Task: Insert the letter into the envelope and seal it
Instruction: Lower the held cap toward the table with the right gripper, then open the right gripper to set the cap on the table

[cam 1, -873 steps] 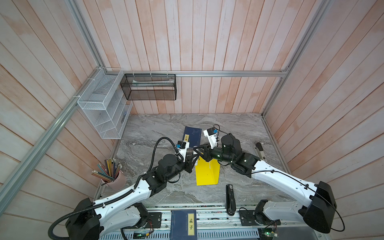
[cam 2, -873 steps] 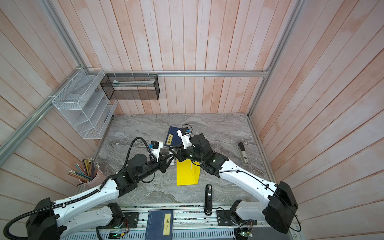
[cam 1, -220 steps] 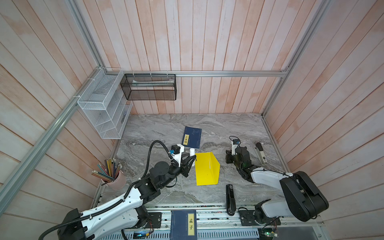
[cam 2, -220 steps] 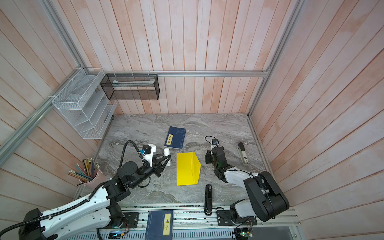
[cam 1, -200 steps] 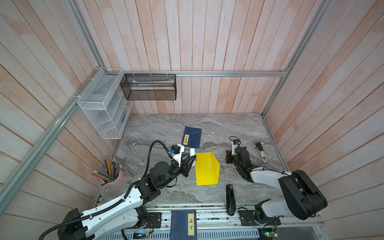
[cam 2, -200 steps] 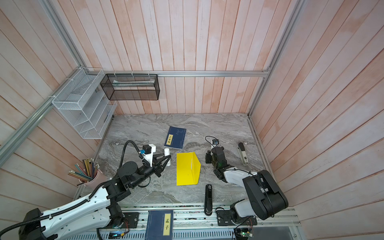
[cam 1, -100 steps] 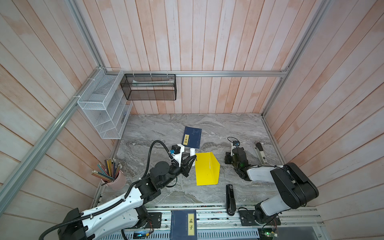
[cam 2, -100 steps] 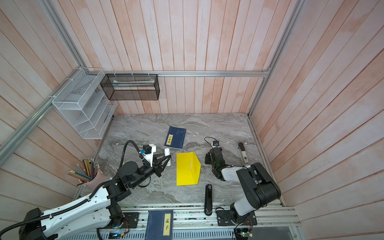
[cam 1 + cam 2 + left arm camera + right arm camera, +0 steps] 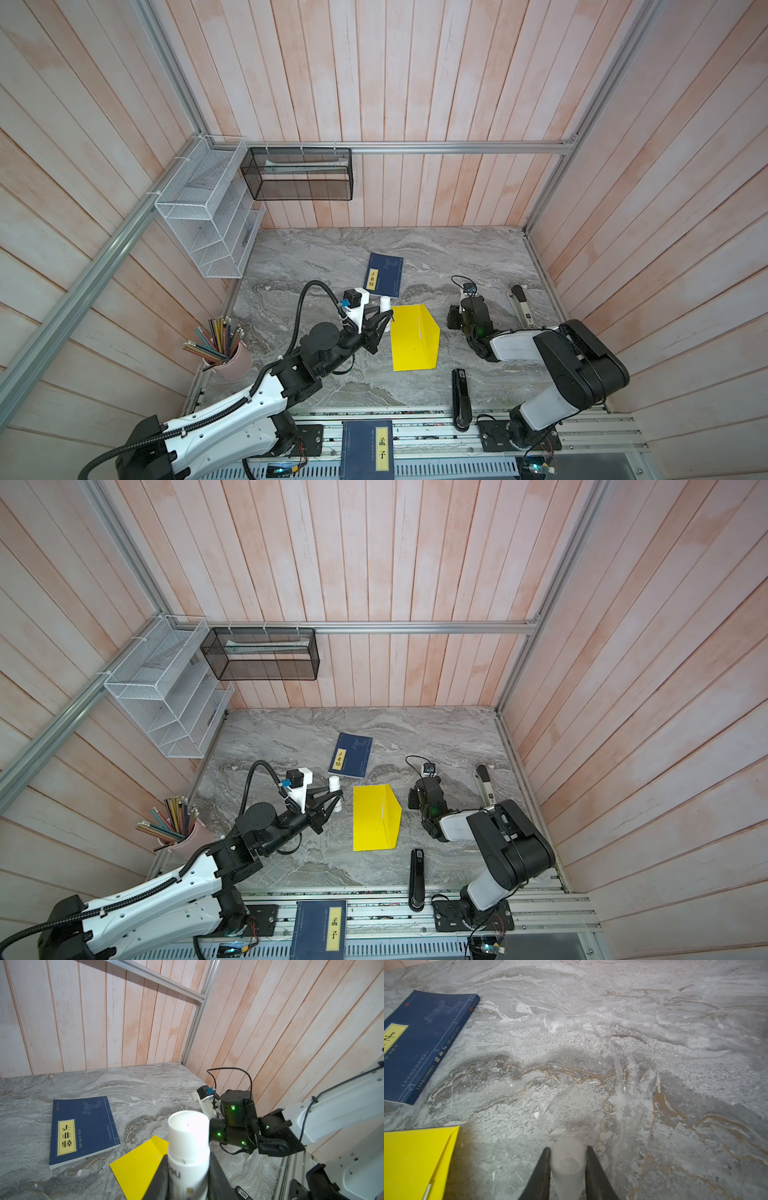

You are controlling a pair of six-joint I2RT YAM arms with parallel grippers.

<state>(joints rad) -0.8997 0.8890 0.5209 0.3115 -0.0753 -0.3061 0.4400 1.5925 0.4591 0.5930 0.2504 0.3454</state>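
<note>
Blurred translucent cap [image 9: 568, 1165] between jaws

Wood-panelled cell, marble-pattern table, your view from above.
You're looking at pale pink-tan vertical plank walls [image 9: 415, 83] on three sides, framed by an aluminium rail [image 9: 457, 146] along the back and angled rails in the corners. The tabletop [image 9: 436, 253] is grey veined stone-look with brown streaks. On the left wall hangs a white wire mesh shelf [image 9: 199, 208]; beside it, on the back wall, hangs a black mesh basket [image 9: 299, 174]. Aluminium rails [image 9: 415, 428] run along the table's near edge. Light is even and diffuse, with soft shadows only.
</note>
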